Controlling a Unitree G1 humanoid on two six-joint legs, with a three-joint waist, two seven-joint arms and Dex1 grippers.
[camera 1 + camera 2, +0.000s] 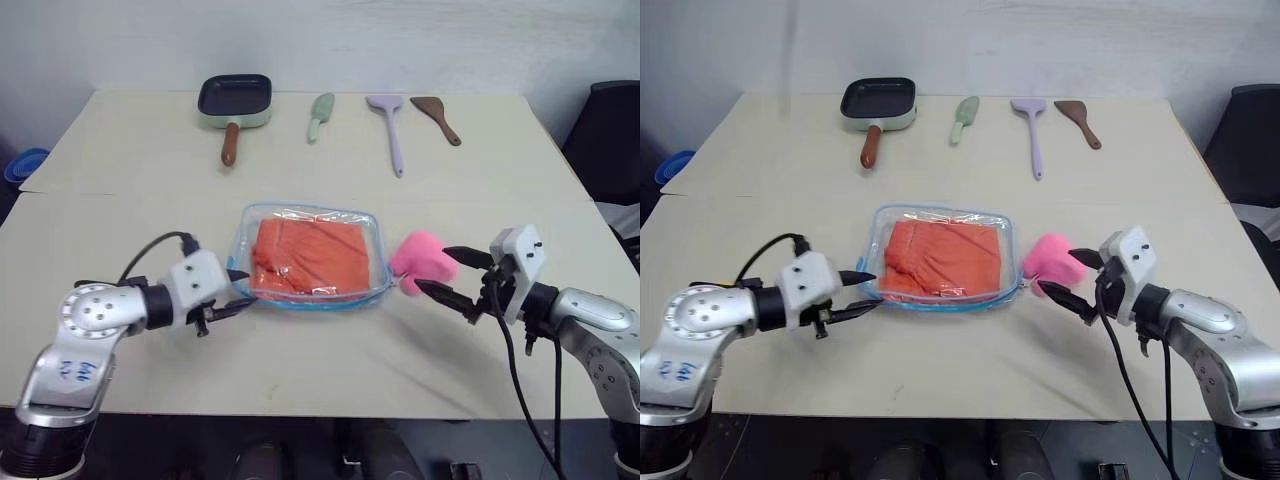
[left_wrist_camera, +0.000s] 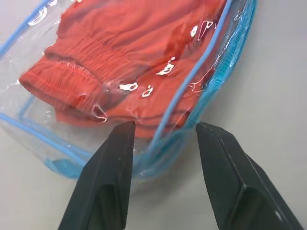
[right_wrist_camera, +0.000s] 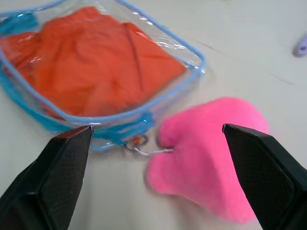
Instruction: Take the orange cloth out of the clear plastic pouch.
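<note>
The clear plastic pouch [image 1: 311, 257] lies flat near the middle of the table [image 1: 120, 200], slightly toward the near edge. Its long axis runs left to right, parallel to the near edge. The orange cloth [image 1: 308, 256] is inside it, folded, filling most of the pouch with the same left-right orientation; a gathered, elastic-looking hem shows at the pouch's left end in the left wrist view. The blue zipper strip runs along the near side, and a small metal ring sits at the pouch's right end.

The left gripper [image 1: 238, 290] sits at the pouch's near-left corner, pointing toward the right. Its fingers [image 2: 112, 165] are partly spread, with the blue-trimmed corner lying between them; nothing appears clamped.

The right gripper [image 1: 446, 271] is on the right side, pointing left, jaws spread wide and holding nothing. A pink plush toy [image 1: 420, 258] lies just beside the pouch's right end, in front of the open jaws; whether the lower fingertip touches it cannot be told.

Along the far edge, left to right: a pan [image 1: 235, 104] with its brown handle pointing toward the near edge, a green spatula [image 1: 320, 113], a lilac spatula [image 1: 390, 125], and a brown spatula [image 1: 437, 118].
</note>
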